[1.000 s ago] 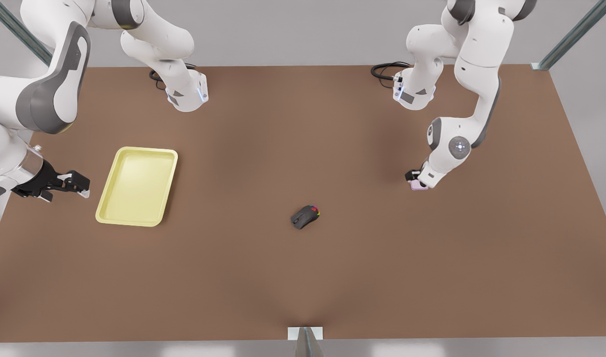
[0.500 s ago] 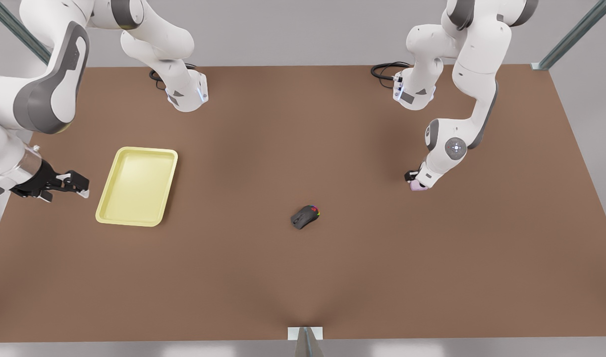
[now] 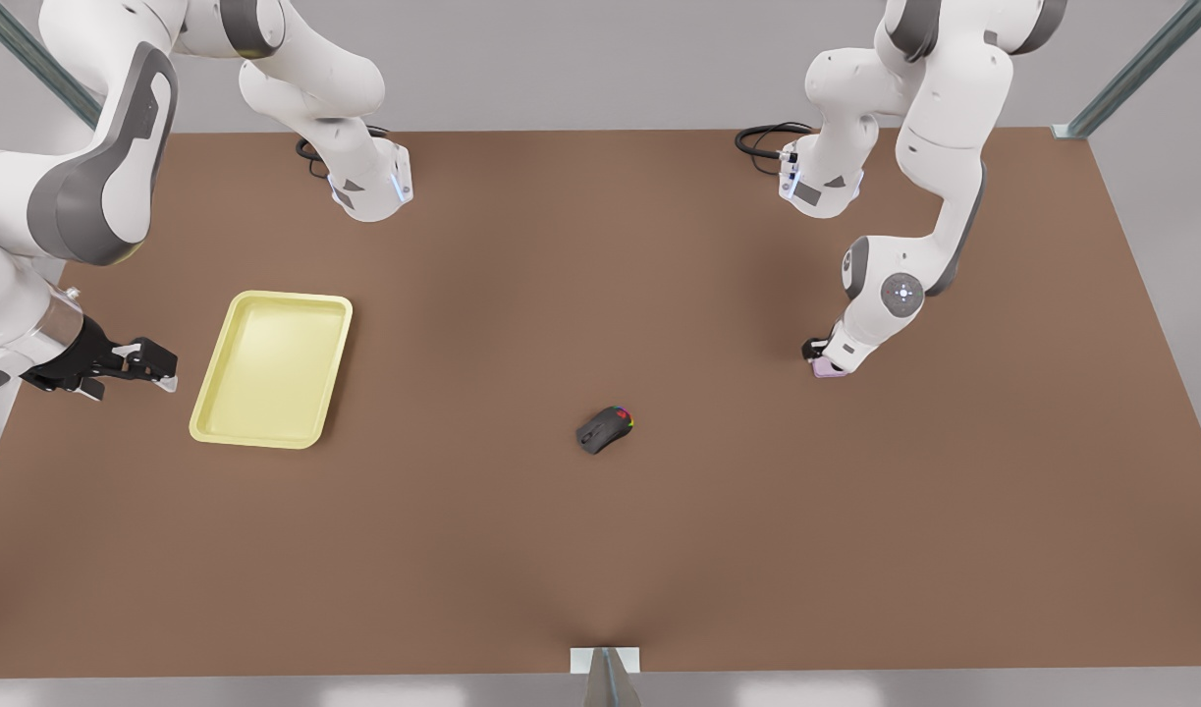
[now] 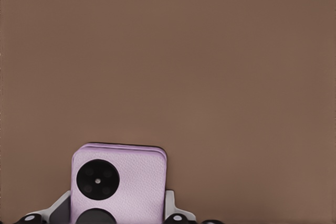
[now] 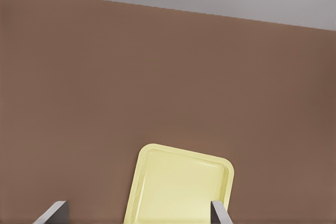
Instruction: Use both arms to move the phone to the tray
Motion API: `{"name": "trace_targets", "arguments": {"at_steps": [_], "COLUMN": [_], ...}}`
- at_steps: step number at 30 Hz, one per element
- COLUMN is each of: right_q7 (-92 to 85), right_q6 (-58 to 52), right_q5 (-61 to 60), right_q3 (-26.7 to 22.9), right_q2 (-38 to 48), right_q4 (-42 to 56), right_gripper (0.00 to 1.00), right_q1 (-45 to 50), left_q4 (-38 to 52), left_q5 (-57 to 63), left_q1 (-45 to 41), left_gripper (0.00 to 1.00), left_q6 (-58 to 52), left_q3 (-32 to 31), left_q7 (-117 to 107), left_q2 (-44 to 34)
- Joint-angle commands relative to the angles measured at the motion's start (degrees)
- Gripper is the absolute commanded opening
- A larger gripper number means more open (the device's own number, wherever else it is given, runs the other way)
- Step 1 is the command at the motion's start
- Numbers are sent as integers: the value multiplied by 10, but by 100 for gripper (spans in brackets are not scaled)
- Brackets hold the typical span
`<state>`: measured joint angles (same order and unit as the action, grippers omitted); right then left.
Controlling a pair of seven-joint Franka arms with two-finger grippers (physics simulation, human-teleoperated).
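Left hand (image 3: 824, 358) sat down on the phone (image 4: 119, 182), fingers (image 4: 169, 208) flanking its edges, apparently clenched on it; the phone lay on the desk (image 3: 600, 550), far from the tray (image 3: 271, 368), beyond the mouse (image 3: 605, 429). Right hand (image 3: 134, 368) waited released beside the tray. Step: grasp. Next: lift and carry toward the tray, probably for a handover.

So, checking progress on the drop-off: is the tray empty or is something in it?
Empty. The tray shows only bare yellow floor inside its rim in the front view; the phone lies far off, at the left gripper.
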<state>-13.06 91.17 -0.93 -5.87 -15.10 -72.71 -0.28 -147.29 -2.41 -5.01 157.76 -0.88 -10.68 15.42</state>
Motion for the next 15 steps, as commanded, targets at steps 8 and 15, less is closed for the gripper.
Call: {"name": "trace_targets", "arguments": {"at_steps": [8,15], "right_q7": [-1,-1], "right_q6": [0,0], "right_q5": [0,-1], "right_q3": [0,0], "right_q2": [0,0], "right_q4": [0,-1], "right_gripper": [100,100], "right_q1": [1,2], "left_q4": [4,5], "left_q5": [0,0], "left_q1": [0,0], "left_gripper": [84,79], "left_q6": [4,1], "left_q3": [0,0], "left_q7": [0,0], "left_q2": [5,1]}}
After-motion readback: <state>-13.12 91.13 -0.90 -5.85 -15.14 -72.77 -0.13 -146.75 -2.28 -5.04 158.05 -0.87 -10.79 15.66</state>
